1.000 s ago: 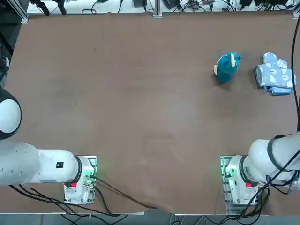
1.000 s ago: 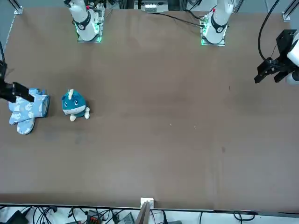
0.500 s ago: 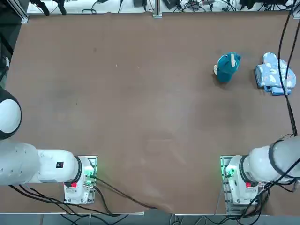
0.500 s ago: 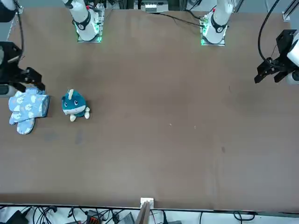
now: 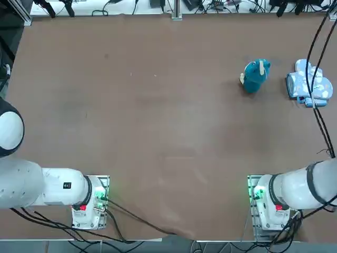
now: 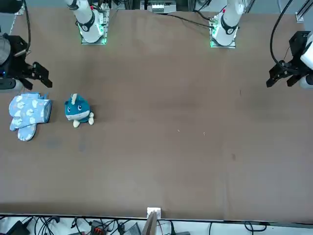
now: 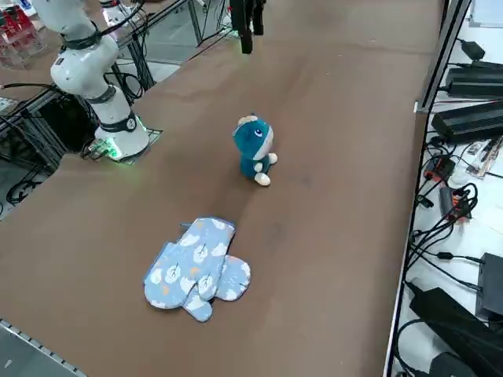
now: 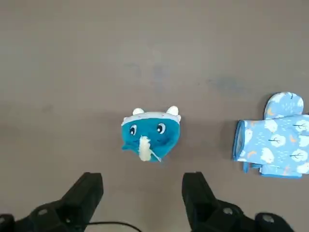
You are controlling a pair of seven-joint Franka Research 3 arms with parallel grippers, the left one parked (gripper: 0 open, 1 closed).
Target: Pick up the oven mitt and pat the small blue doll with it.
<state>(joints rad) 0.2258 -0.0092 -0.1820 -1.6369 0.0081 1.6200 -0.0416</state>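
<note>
We see the oven mitt lying flat on the brown surface, far from the arm bases and close to the right edge in the overhead view. Its cuff faces the small blue doll, which stands upright just to the mitt's left, near it but apart, with bare surface between them. In the side view the mitt spreads out loosely with its thumb to one side, and the doll sits beyond it, on its own feet.

Our right claw hangs in the air above this corner, empty, its two fingers spread wide with nothing between them. From the wrist camera we look down past those fingers at the doll, with the mitt off to one side. In the front view the claw sits at the left edge, raised, just behind the mitt and not touching it.

We judge that this picture fits two stages equally well: the arm coming in to take the mitt, or drawing off after the patting is over and the mitt is laid down again. The things themselves carry no mark that settles it. What we can say is that the mitt is not in the claw and does not touch the doll.
</note>
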